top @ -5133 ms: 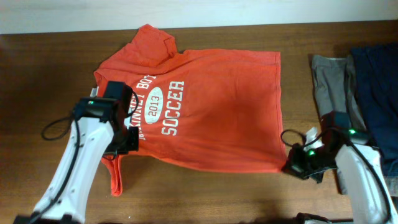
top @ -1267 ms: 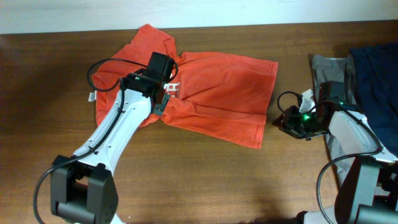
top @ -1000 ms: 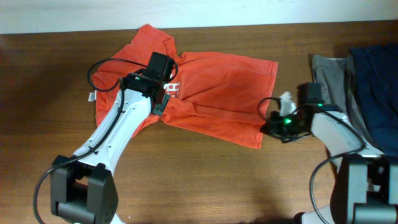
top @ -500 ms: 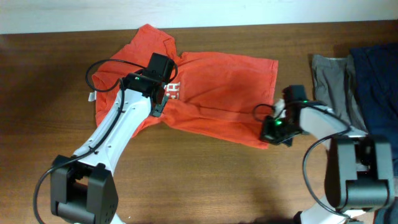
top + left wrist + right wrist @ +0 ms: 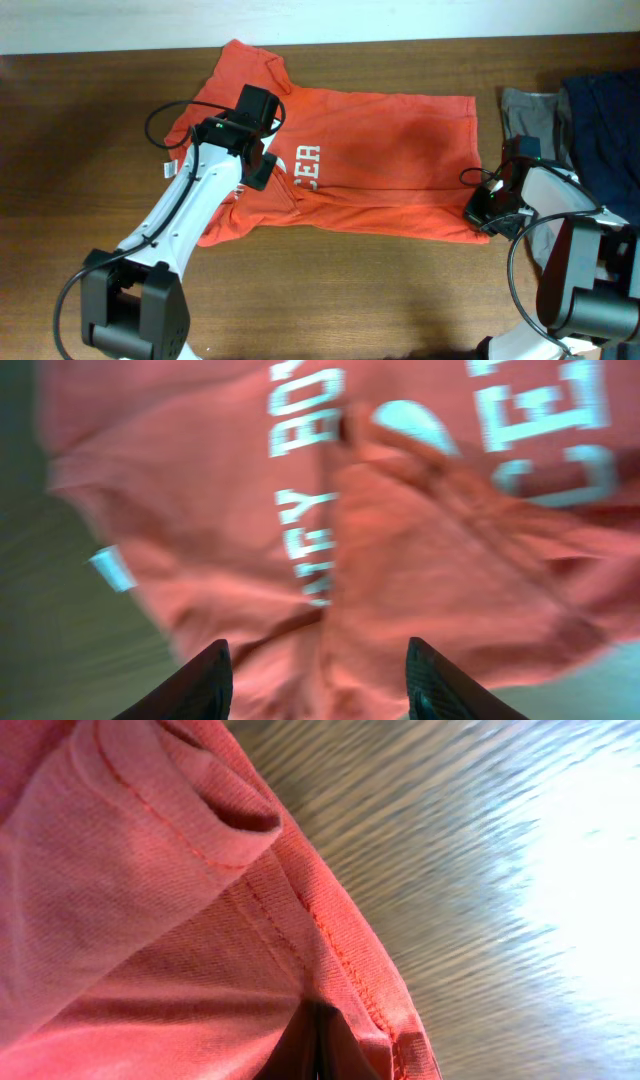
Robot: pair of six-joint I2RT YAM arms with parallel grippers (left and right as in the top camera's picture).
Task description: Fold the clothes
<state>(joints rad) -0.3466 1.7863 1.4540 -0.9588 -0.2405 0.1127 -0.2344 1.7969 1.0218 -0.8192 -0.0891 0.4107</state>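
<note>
Progress looks slight: the orange-red T-shirt (image 5: 390, 150) lies spread on the worktop (image 5: 80, 120) between the 2 arms. Only its near edge seems doubled over, in 1 rough lengthwise crease that hides part of the white print (image 5: 308, 167).

The left tool (image 5: 258, 172) hovers over the chest end, its fingers (image 5: 213, 682) spread apart with nothing between them. The lettering and a loose ridge of cloth sit directly beneath it, and a small white label (image 5: 112, 568) lies off to its side.

The right tool (image 5: 486, 212) is at the opposite end, pinching the T-shirt's bottom corner. Its wrist view shows the stitched hem (image 5: 340, 950) running into the dark finger (image 5: 315, 1045).

The far sleeve is not tucked in, and the cross folds remain to be done. A grey garment (image 5: 525, 115) and a dark blue garment (image 5: 605, 130) lie just beyond the right tool, neither of them folded.
</note>
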